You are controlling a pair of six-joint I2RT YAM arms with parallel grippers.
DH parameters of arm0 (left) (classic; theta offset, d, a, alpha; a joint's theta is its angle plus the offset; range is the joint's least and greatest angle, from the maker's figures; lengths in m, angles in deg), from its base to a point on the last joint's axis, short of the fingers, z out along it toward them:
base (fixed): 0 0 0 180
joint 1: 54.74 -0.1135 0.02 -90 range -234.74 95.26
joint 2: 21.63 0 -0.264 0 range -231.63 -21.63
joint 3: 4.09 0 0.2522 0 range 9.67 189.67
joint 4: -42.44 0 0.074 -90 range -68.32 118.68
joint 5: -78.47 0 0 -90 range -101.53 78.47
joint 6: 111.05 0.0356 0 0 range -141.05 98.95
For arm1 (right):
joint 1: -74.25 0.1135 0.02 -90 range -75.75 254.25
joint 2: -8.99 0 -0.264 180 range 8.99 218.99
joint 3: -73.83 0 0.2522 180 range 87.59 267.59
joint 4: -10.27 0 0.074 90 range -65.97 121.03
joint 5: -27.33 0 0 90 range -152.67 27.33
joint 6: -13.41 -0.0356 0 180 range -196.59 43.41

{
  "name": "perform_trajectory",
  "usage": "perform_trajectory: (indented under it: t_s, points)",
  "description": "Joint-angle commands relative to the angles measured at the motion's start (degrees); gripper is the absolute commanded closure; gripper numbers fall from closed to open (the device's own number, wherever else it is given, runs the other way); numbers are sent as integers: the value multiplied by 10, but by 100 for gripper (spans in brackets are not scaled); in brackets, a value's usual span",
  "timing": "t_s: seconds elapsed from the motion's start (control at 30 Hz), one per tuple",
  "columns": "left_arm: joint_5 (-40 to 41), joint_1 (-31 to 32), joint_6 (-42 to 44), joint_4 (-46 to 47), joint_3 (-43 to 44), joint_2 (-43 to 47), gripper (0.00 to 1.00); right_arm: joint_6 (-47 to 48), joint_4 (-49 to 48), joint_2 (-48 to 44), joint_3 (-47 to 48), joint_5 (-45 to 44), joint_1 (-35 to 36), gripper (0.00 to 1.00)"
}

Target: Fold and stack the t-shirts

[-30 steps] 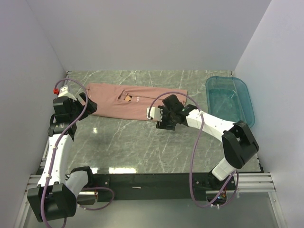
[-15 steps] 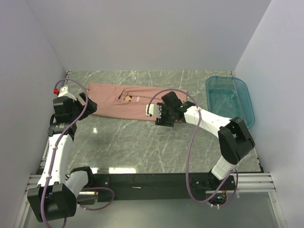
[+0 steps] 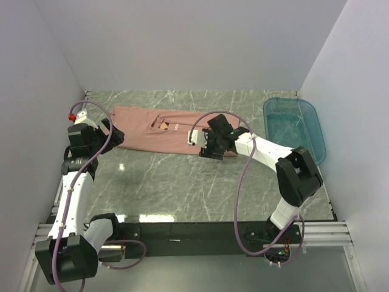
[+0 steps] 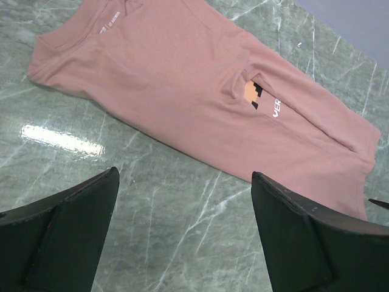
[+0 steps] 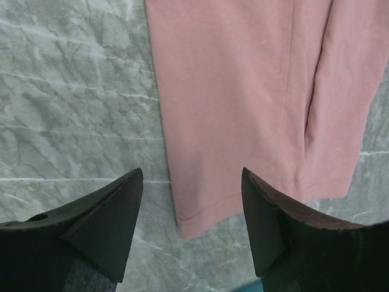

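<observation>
Right gripper (image 5: pixel 191 182): standing partly open and gripping nothing, hovering over the t-shirt's (image 3: pixel 146 125) hem end, probably lining up a pinch there.
Left gripper (image 4: pixel 185 176): gaping wide, empty, waiting beside the collar end.
Table (image 3: pixel 182 182): carrying everything.
T-shirt: lying flat in a long folded strip along the far side.
Tub (image 3: pixel 317 129): sitting well to the right, blocking nothing.

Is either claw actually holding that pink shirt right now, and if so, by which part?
Nothing is held. The left claw and the right claw are both open, and neither grips any part of the t-shirt.
</observation>
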Motion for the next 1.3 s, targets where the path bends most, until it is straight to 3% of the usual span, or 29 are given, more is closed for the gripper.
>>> perform_trajectory:
  t_s: [0.0,1.27]
  points:
    - [-2,1,7,21,6,8,5,1,-9,10,30,2,-6,27]
    - [-4,1,7,22,5,8,5,5,-5,35,57,7,-7,27]
